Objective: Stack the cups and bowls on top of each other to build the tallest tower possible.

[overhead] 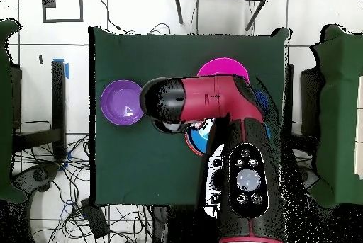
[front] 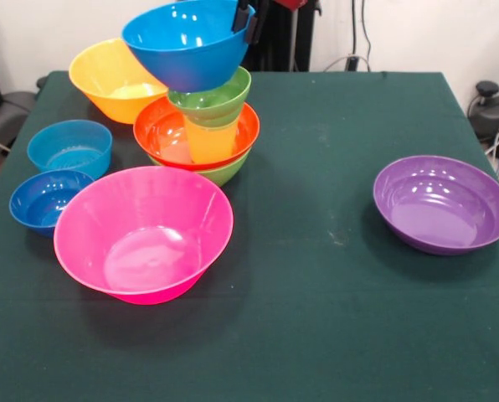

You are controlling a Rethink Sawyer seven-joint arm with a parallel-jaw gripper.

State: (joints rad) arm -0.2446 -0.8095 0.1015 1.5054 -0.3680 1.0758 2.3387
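Front view, items taken left to right across the worktop (front: 333, 335).

Far left: a light-blue bowl (front: 69, 147) with a darker small blue bowl (front: 47, 199) just in front of it, both loose and upright. Behind them stands the yellow bowl (front: 114, 80). The large pink bowl (front: 143, 232) sits nearest the camera, close in front of the pile.

The tower (front: 201, 134) stands left of centre: a medium green bowl (front: 226, 172) at the base, the red-orange bowl (front: 159, 130) nested in it, the yellow cup (front: 210, 139) upright inside that, and a small green bowl (front: 214, 98) seated on the cup's mouth.

Above it a large blue bowl (front: 185, 43) hangs tilted, with the gripper (front: 248, 18) pinching its right-hand rim. In my judgement the rim hold leaves the bowl's underside free to seat on the small green bowl, though the tilt would need levelling.

Far right: the purple bowl (front: 443, 203) lies well apart, unused.

Obstructions: the yellow and pink bowls crowd the pile on two sides. In the overhead view the arm (overhead: 213, 98) hides most of the tower.
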